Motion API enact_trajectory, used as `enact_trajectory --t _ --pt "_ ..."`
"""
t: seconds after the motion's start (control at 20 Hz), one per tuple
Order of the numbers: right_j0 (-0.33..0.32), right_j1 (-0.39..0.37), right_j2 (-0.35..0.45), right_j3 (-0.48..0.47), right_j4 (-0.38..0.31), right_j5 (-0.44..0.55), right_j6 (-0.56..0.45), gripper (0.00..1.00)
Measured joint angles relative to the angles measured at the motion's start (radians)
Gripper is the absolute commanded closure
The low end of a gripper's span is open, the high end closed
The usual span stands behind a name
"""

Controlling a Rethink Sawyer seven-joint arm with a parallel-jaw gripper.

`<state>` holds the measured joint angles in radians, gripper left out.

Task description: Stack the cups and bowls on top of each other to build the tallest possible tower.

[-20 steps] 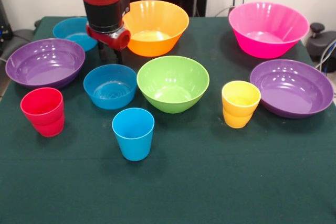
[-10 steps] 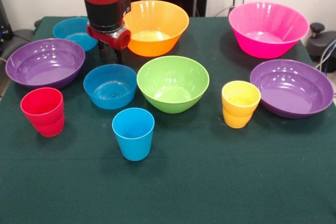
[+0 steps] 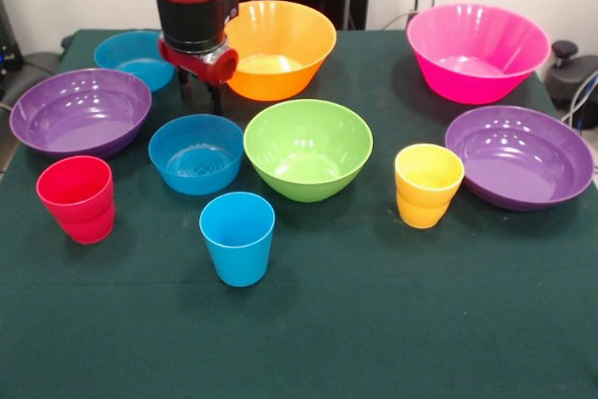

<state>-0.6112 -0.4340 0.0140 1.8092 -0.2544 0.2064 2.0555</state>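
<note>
All the cups and bowls stand apart on the green cloth; no tower is built. The blue cup [image 3: 237, 235] is nearest the front, the red cup [image 3: 77, 198] at the left and the yellow cup [image 3: 427, 184] at the right. A small blue bowl [image 3: 196, 151] sits beside the lime green bowl [image 3: 307, 147]. A second blue bowl [image 3: 131, 55], the orange bowl [image 3: 277, 47] and the pink bowl [image 3: 476, 50] stand at the back. Purple bowls [image 3: 79, 109] [image 3: 519, 154] flank the sides. My gripper [image 3: 199, 100] hangs just behind the small blue bowl, holding nothing that I can see.
The red and black arm [image 3: 194, 7] comes down in front of the orange bowl's left side. The green table cloth [image 3: 374, 324] stretches bare toward the front edge. Dark equipment [image 3: 572, 77] sits off the table's right side.
The arm has lifted a little and shifted slightly to the right. None of the cups or bowls have moved.
</note>
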Motion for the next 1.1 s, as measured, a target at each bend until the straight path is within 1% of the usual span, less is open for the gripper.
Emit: enact_trajectory --t 0.3,0.55,0.6,0.75,0.8,1.1 --pt "0.007 -0.010 -0.001 0.000 0.033 0.014 0.000 0.00" --pt "0.007 -0.021 -0.003 -0.002 0.055 0.055 0.000 0.00" --pt "0.007 -0.023 -0.003 -0.009 0.062 0.080 0.000 0.00" --pt "0.007 -0.024 -0.003 -0.018 0.066 0.104 0.000 0.00" --pt "0.007 -0.026 -0.003 -0.026 0.070 0.130 0.000 0.00" --pt "0.010 -0.045 -0.003 -0.044 0.081 0.198 0.000 0.00"
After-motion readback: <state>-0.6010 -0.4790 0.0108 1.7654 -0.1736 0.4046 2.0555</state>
